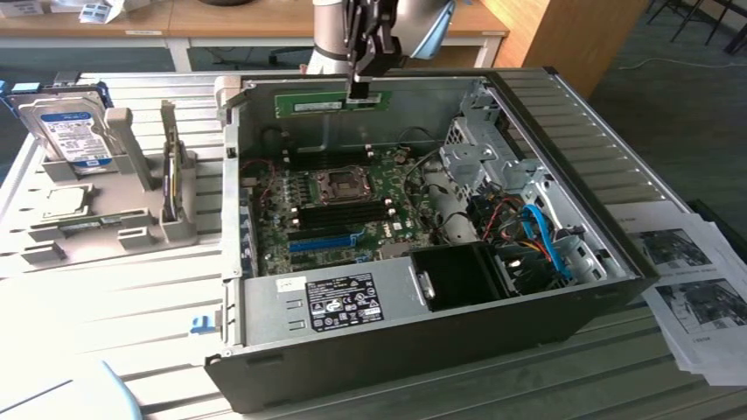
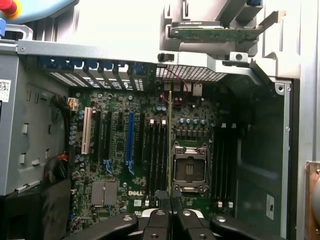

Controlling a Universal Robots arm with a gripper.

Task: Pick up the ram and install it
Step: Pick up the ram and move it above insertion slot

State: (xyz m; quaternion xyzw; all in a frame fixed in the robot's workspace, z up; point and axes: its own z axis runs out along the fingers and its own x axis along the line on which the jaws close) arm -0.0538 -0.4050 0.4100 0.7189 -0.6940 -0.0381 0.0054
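Install step in hand, I judge: the jaws are clamped on the ram (image 1: 331, 105), held level above the far side of the open computer case (image 1: 583, 201). Seating it calls for lining its edge over a black memory slot (image 2: 156, 150), seemingly just beside it.

Slatted table (image 1: 140, 302): computer case (image 1: 408, 354), grey rack (image 1: 117, 223), papers (image 1: 688, 284)

The arm (image 1: 336, 35) is reaching straight down from above. Its gripper (image 1: 360, 93) is hanging vertically, pinching the ram (image 1: 313, 105) near one end and holding it level. The two black fingers (image 2: 160, 218) are pressing together on the ram's thin edge.
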